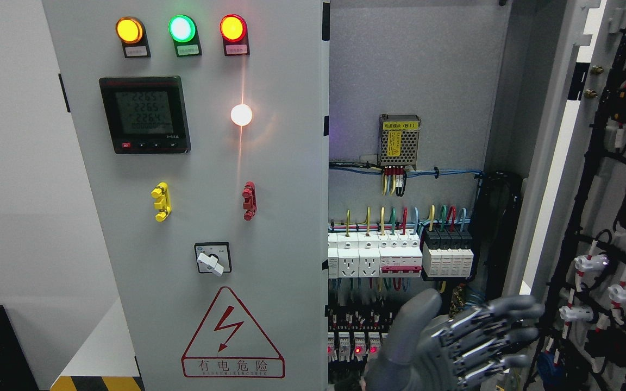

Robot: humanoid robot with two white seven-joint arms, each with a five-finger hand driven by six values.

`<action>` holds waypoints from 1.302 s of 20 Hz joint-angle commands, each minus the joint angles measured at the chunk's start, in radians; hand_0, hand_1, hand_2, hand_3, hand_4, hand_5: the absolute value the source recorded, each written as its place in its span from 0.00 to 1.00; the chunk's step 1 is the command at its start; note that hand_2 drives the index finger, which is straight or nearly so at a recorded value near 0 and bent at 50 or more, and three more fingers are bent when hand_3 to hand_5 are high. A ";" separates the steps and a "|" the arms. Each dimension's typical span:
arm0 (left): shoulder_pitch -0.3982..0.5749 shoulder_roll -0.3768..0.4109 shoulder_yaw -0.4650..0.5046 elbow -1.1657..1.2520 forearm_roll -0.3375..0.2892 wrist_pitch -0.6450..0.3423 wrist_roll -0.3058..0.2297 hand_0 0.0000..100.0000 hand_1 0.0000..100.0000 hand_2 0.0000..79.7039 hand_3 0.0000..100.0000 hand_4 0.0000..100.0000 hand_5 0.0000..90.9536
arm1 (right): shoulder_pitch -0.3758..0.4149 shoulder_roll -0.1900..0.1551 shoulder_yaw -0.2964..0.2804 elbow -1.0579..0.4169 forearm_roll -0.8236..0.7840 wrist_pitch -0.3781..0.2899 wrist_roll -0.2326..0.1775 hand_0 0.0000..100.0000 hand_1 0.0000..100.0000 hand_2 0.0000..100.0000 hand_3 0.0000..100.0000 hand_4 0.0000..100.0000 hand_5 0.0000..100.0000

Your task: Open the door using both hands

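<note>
Right door (590, 163) stands swung wide at the frame's right edge, left door (199, 190) shut. One robot hand (454, 342) at lower right, fingers spread flat, gripping nothing, reaching toward the open door's inner edge.

- Right cabinet door (612, 179): swung wide open at the picture's right, inner face showing, strung with black wiring and white connectors.
- Left cabinet door (193, 217): grey, shut, carrying indicator lamps, a meter and a warning triangle.
</note>
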State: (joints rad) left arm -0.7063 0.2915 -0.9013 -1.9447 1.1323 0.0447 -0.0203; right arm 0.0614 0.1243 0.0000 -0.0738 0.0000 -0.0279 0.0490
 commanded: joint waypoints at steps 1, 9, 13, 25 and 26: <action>0.264 0.184 0.228 -0.114 -0.023 0.001 -0.006 0.00 0.00 0.00 0.00 0.00 0.00 | 0.000 0.000 -0.005 0.002 0.018 0.000 0.000 0.19 0.00 0.00 0.00 0.00 0.00; 0.606 0.187 0.386 -0.005 -0.059 0.001 -0.009 0.00 0.00 0.00 0.00 0.00 0.00 | 0.000 0.000 -0.005 0.000 0.018 0.000 0.000 0.19 0.00 0.00 0.00 0.00 0.00; 0.773 0.192 0.409 0.107 -0.103 -0.005 -0.010 0.00 0.00 0.00 0.00 0.00 0.00 | 0.000 0.000 -0.005 0.000 0.017 0.000 0.000 0.19 0.00 0.00 0.00 0.00 0.00; 0.981 0.121 0.464 0.685 -0.284 -0.169 -0.062 0.00 0.00 0.00 0.00 0.00 0.00 | 0.000 0.000 -0.005 0.000 0.018 0.000 0.000 0.19 0.00 0.00 0.00 0.00 0.00; 0.979 0.104 0.464 0.757 -0.317 -0.170 -0.062 0.00 0.00 0.00 0.00 0.00 0.00 | 0.000 0.000 -0.005 0.000 0.018 0.000 0.000 0.19 0.00 0.00 0.00 0.00 0.00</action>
State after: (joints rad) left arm 0.2021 0.4431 -0.5075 -1.6359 0.8972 -0.1043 -0.0817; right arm 0.0614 0.1243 0.0000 -0.0734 0.0000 -0.0279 0.0490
